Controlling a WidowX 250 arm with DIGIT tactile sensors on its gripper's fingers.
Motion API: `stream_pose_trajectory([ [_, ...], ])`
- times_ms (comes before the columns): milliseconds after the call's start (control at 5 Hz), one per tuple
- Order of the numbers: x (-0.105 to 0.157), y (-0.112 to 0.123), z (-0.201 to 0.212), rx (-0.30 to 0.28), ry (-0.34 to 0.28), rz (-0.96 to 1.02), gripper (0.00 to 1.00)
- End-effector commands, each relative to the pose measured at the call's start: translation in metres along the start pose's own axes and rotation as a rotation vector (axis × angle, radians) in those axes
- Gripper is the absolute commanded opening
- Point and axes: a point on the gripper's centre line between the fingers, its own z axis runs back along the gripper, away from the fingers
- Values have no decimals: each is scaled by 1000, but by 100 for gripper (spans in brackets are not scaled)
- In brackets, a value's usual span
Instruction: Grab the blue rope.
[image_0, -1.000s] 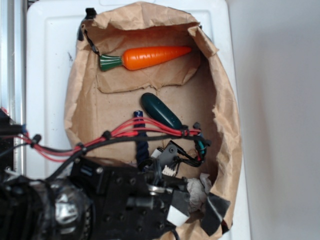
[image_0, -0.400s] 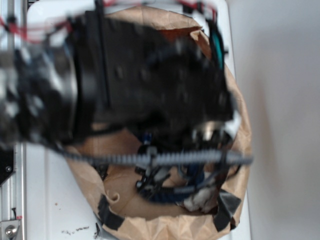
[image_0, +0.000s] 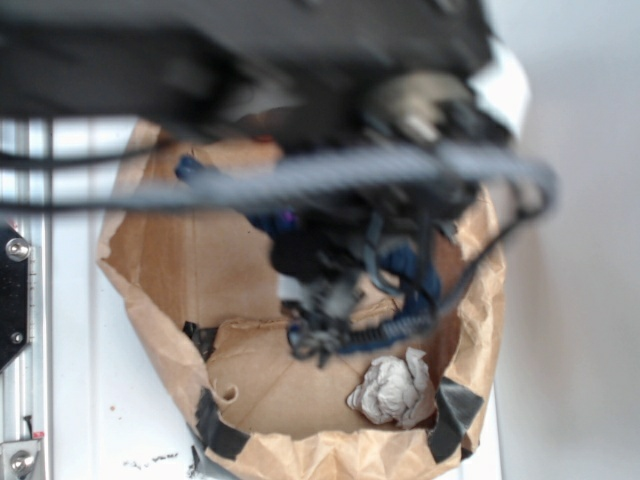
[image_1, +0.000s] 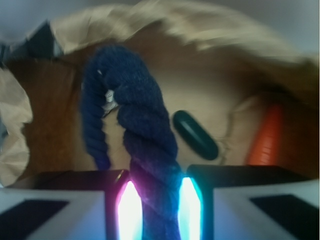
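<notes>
Blue rope (image_1: 145, 135): clamped between my jaws, its free end looped up and back down at left. Beyond it, in the brown paper lining (image_1: 210, 90): green capsule (image_1: 195, 134), orange carrot (image_1: 265, 137) right.

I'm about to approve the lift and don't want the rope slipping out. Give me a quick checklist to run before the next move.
1. Blue rope between the gripper fingers: ok, wrist view shows it pinched there.
2. Fingers closed on it: ok.
3. Green capsule not in the grip: ok, it lies apart on the paper.
4. Orange carrot out of the way: ok, off to the side.
5. Rope's full length free of the paper bag: cannot tell, exterior view is blurred and blocked.
</notes>
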Motion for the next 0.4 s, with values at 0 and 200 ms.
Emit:
stream_pose_trajectory([
  [0,-11,-11,46,53,-75,172,0],
  [200,-10,-15,38,97,-87,179,0],
])
